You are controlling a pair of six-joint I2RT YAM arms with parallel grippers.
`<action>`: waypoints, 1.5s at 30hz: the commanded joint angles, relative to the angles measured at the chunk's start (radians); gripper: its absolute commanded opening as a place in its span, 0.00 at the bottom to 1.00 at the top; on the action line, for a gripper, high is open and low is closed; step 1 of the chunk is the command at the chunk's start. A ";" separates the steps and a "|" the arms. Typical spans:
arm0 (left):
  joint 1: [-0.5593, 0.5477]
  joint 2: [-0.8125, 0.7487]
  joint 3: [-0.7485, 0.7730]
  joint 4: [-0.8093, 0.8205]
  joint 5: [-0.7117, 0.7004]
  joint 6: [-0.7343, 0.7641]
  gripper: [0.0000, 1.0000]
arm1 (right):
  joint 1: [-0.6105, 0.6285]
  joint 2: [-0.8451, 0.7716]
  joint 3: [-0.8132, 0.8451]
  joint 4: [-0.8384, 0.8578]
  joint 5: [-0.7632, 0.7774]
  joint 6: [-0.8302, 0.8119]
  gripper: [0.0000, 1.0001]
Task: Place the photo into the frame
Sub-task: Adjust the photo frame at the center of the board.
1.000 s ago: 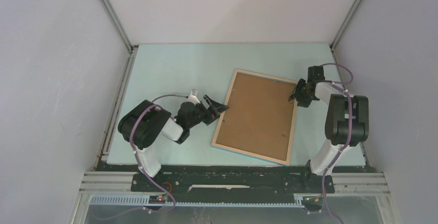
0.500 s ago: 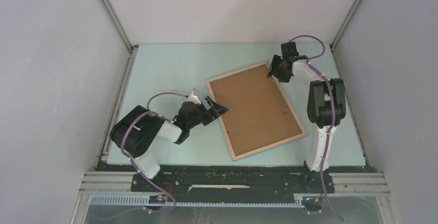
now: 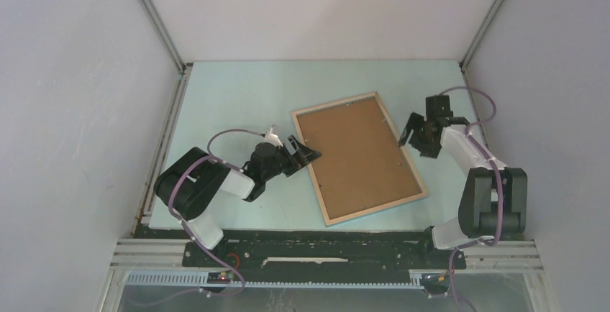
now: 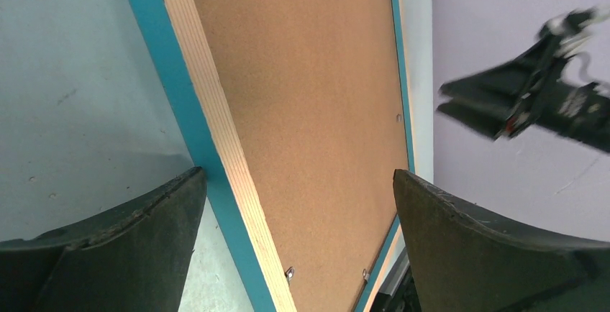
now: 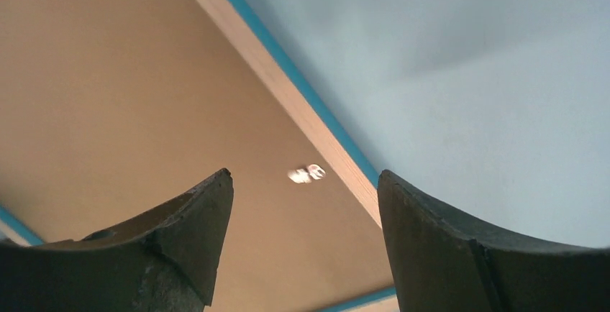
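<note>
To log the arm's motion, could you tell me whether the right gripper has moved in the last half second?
Yes. Against the table, the right gripper drew back from the far edge toward the near one, ending beside the frame.

I see the frame [image 3: 378,209] in light wood with a bright blue edge, its backing board [image 3: 358,155] plain brown, the table [image 3: 230,96] pale mint.

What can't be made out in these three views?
Photo: in no view; whether it sits under the backing board cannot be told.
Frame front: face down on the table, hidden in every view.
Metal clip: blurred, right wrist view.
</note>
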 commanded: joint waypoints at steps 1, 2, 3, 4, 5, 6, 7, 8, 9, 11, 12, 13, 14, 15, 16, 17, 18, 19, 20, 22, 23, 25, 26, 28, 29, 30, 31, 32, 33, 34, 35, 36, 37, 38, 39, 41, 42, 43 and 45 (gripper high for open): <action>0.001 -0.008 0.008 0.046 0.045 0.008 1.00 | -0.086 -0.077 -0.184 0.044 -0.093 0.025 0.80; 0.000 0.000 0.017 0.046 0.055 0.006 1.00 | -0.106 -0.092 -0.220 0.064 -0.114 0.026 0.80; 0.002 0.011 0.027 0.044 0.068 0.006 1.00 | -0.123 -0.103 -0.247 0.078 -0.138 0.024 0.80; 0.003 0.021 0.040 0.041 0.080 0.002 1.00 | -0.134 -0.109 -0.269 0.088 -0.149 0.022 0.80; 0.006 0.032 0.053 0.038 0.092 0.000 1.00 | -0.140 -0.109 -0.286 0.098 -0.153 0.022 0.80; 0.009 0.042 0.067 0.033 0.105 -0.005 0.99 | -0.141 -0.106 -0.297 0.107 -0.157 0.021 0.80; 0.016 0.048 0.085 0.028 0.118 -0.008 0.99 | -0.138 -0.098 -0.303 0.116 -0.169 0.023 0.79; 0.026 0.052 0.104 0.014 0.132 -0.011 0.99 | -0.130 -0.092 -0.309 0.131 -0.186 0.027 0.79; 0.036 0.049 0.128 -0.008 0.146 -0.011 0.99 | -0.118 -0.092 -0.317 0.146 -0.205 0.035 0.78; 0.064 0.021 0.188 -0.105 0.167 0.017 0.99 | -0.075 -0.095 -0.326 0.174 -0.228 0.065 0.78; 0.076 0.001 0.209 -0.169 0.158 0.039 0.99 | -0.037 -0.097 -0.325 0.184 -0.233 0.082 0.77; 0.088 -0.023 0.232 -0.248 0.147 0.063 1.00 | -0.006 -0.101 -0.325 0.192 -0.236 0.099 0.77; 0.104 -0.041 0.253 -0.322 0.135 0.085 1.00 | 0.029 -0.108 -0.325 0.196 -0.231 0.119 0.77; 0.120 -0.054 0.275 -0.413 0.130 0.111 1.00 | 0.052 -0.117 -0.325 0.193 -0.219 0.136 0.77; 0.134 -0.057 0.301 -0.484 0.126 0.135 1.00 | 0.072 -0.126 -0.326 0.190 -0.204 0.150 0.77; 0.152 -0.054 0.324 -0.544 0.124 0.155 1.00 | 0.086 -0.134 -0.326 0.186 -0.189 0.158 0.77; 0.166 -0.051 0.341 -0.595 0.124 0.171 1.00 | 0.095 -0.139 -0.325 0.184 -0.166 0.157 0.77; 0.179 -0.048 0.344 -0.612 0.125 0.181 1.00 | 0.096 -0.143 -0.324 0.180 -0.156 0.150 0.77; 0.187 -0.047 0.338 -0.610 0.130 0.181 1.00 | 0.094 -0.143 -0.319 0.170 -0.134 0.138 0.77; 0.193 -0.051 0.331 -0.610 0.143 0.175 1.00 | 0.086 -0.139 -0.296 0.149 -0.070 0.107 0.77; 0.193 -0.057 0.325 -0.617 0.138 0.180 1.00 | 0.085 -0.135 -0.283 0.150 -0.040 0.089 0.78; 0.193 -0.078 0.290 -0.607 0.109 0.168 1.00 | 0.085 -0.109 -0.249 0.152 -0.024 0.055 0.78; 0.193 -0.092 0.263 -0.580 0.099 0.158 1.00 | 0.086 -0.091 -0.232 0.153 -0.025 0.037 0.77; 0.193 -0.119 0.220 -0.537 0.077 0.142 1.00 | 0.089 -0.053 -0.200 0.162 -0.024 0.018 0.76; 0.193 -0.132 0.206 -0.528 0.057 0.139 1.00 | 0.091 -0.037 -0.190 0.171 -0.024 0.013 0.75; 0.191 -0.142 0.195 -0.516 0.046 0.136 0.99 | 0.093 -0.020 -0.182 0.180 -0.027 0.006 0.75; 0.193 -0.149 0.183 -0.498 0.041 0.131 1.00 | 0.096 -0.011 -0.177 0.193 -0.028 0.000 0.73; 0.192 -0.152 0.176 -0.488 0.037 0.129 0.99 | 0.096 -0.002 -0.172 0.200 -0.028 -0.004 0.73; 0.192 -0.155 0.172 -0.484 0.034 0.128 0.99 | 0.097 0.004 -0.168 0.201 -0.029 -0.008 0.71; 0.192 -0.155 0.169 -0.479 0.033 0.125 0.99 | 0.099 0.012 -0.165 0.201 -0.028 -0.012 0.71; 0.192 -0.155 0.165 -0.473 0.033 0.123 1.00 | 0.100 0.017 -0.165 0.200 -0.026 -0.017 0.71; 0.192 -0.155 0.163 -0.467 0.033 0.118 1.00 | 0.102 0.023 -0.164 0.198 -0.023 -0.022 0.71; 0.192 -0.155 0.159 -0.458 0.034 0.115 1.00 | 0.102 0.029 -0.163 0.197 -0.024 -0.029 0.71; 0.191 -0.154 0.154 -0.450 0.033 0.111 0.99 | 0.102 0.039 -0.162 0.196 -0.029 -0.033 0.71; 0.191 -0.154 0.151 -0.444 0.033 0.108 0.99 | 0.104 0.046 -0.161 0.196 -0.032 -0.037 0.71; 0.191 -0.153 0.150 -0.438 0.035 0.105 0.99 | 0.110 0.063 -0.161 0.203 -0.041 -0.042 0.69; 0.191 -0.152 0.150 -0.437 0.036 0.105 0.99 | 0.116 0.071 -0.161 0.207 -0.044 -0.043 0.69; 0.191 -0.152 0.149 -0.435 0.037 0.104 0.99 | 0.121 0.079 -0.161 0.213 -0.047 -0.046 0.67; 0.192 -0.152 0.147 -0.435 0.040 0.105 0.99 | 0.134 0.089 -0.159 0.217 -0.042 -0.046 0.67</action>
